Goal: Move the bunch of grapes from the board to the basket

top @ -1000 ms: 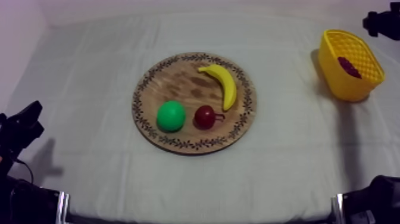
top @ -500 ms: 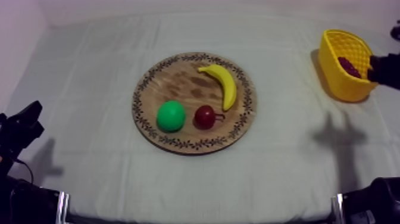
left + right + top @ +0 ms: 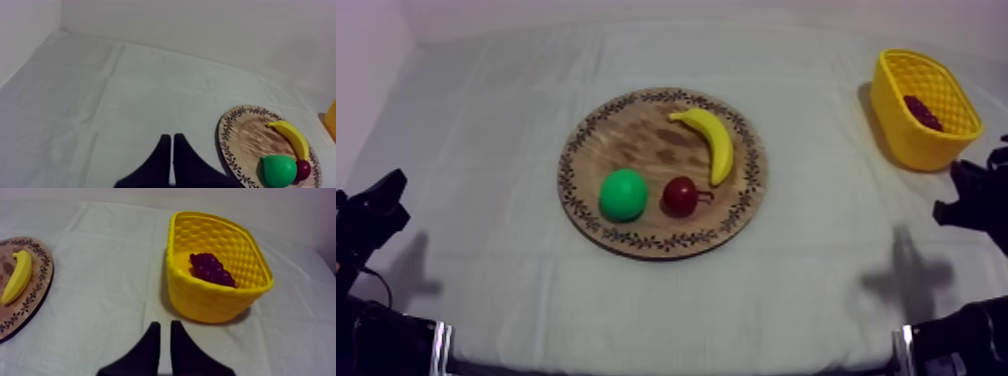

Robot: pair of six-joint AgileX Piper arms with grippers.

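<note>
Dark purple bunch of toy grapes (image 3: 211,269) lies inside the yellow plastic mesh basket (image 3: 210,302), at the right side of the table.
The right gripper (image 3: 165,325) hangs low just before the basket, black fingers a narrow slit apart, holding nothing. The left gripper (image 3: 172,137) sits low at its side of the grey-white cloth (image 3: 486,150), fingers pressed into an empty wedge. The round wooden board with a patterned rim (image 3: 636,140) carries a yellow banana (image 3: 711,140), a green round fruit (image 3: 624,194) and a small red fruit (image 3: 680,196), which the green one half hides in the left wrist view.

cloth-covered table (image 3: 476,150) bears wooden board (image 3: 636,140) and yellow basket (image 3: 902,128).
</note>
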